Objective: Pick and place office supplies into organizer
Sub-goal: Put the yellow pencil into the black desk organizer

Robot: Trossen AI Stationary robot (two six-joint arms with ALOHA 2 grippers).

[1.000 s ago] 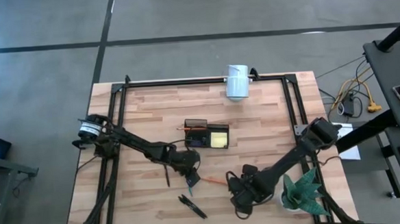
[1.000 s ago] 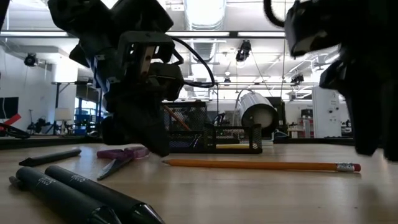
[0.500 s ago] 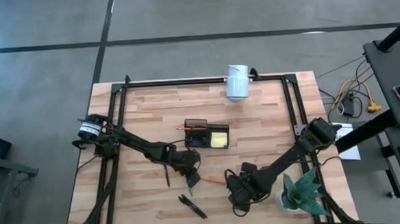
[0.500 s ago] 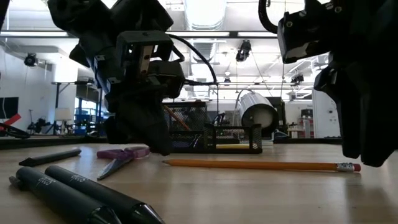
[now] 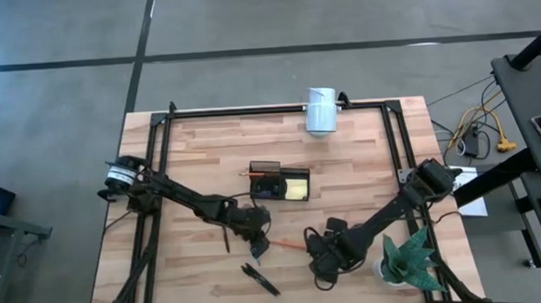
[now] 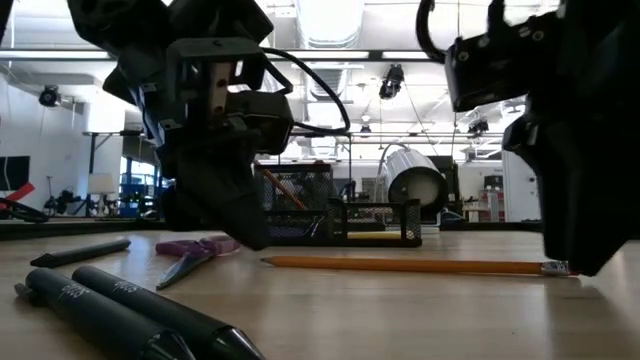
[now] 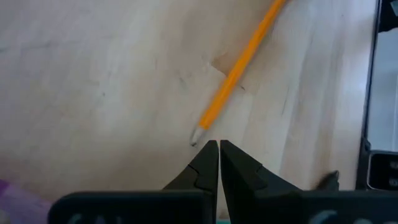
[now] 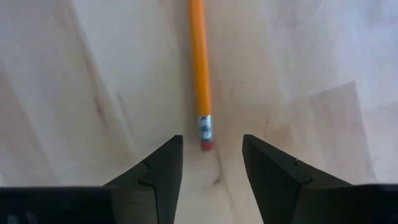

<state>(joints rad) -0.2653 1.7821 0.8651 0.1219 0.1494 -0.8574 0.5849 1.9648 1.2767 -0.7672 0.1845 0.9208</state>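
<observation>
Two hands stood over one orange pencil (image 5: 290, 247), which lay flat on the bare table (image 5: 363, 156), well apart from the black organizer (image 5: 279, 183). The right hand (image 8: 211, 163) was partly open, its fingers (image 8: 158, 169) straddling the eraser end without touching it. The left hand (image 7: 218, 154) was pinched tight on nothing, its tips just beside the sharpened point. The main hazard, in my judgement, was the grip site: closing on the very end of a round pencil could let it pivot, roll, or squirt out along the table. A second hazard was interference, since the left hand at the opposite tip could nudge the pencil off line or meet the right arm during a lift. The purple-handled scissors (image 6: 196, 250) and black pens (image 5: 260, 278) lay near the left hand, and a sweeping arm could scatter them. The yellow sticky-note pad (image 5: 296, 187) already sat inside the organizer.
</observation>
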